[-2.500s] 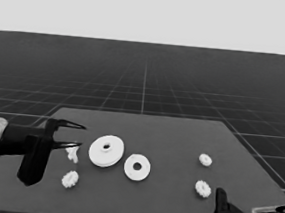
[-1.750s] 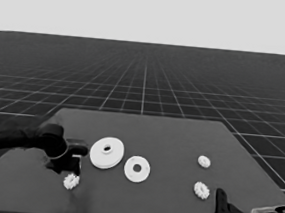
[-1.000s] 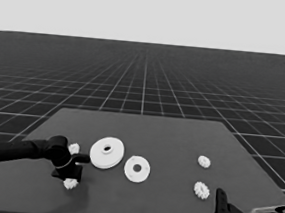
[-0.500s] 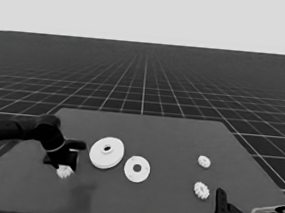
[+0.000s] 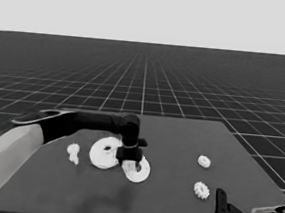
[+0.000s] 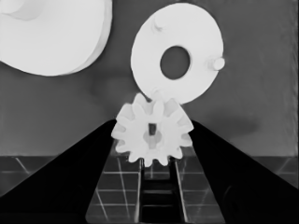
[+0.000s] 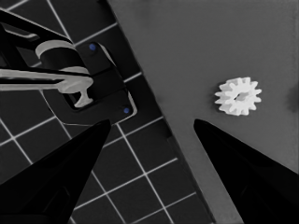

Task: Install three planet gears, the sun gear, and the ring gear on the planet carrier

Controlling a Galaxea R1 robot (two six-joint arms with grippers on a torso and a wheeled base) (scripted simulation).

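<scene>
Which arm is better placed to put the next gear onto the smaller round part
Left. The left gripper holds a gear right above the smaller round part. The right gripper waits at the table's near right corner.

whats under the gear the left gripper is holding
The left gripper holds a gear over the smaller round part, whose pegs show bare. The near rim is covered.
</scene>
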